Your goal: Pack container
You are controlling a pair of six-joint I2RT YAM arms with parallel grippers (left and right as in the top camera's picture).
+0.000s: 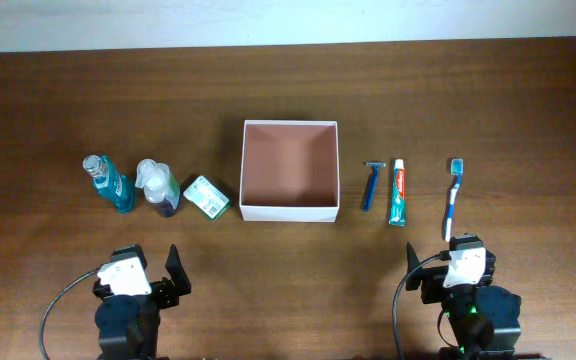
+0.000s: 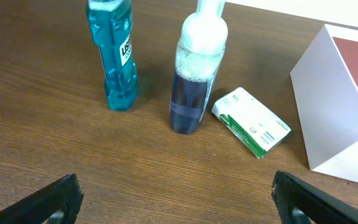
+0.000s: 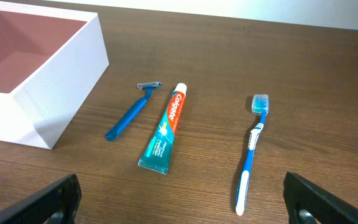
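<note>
Container (image 1: 289,165) sits mid tabletop (image 1: 488,90), empty, between the two arms and further out than both. Left pincer (image 2: 179,202) is wide open w/ nothing in it; right pincer (image 3: 185,202) same. Nothing packed yet. Toothbrush (image 3: 250,152) lies just ahead of the right pincer, a bit to its right, long axis running nearly straight away from it, handle end closest, so prob. the right arm's pick. Container is ahead-left of that arm. Pump bottle is nearest the left arm, container ahead-right.
</note>
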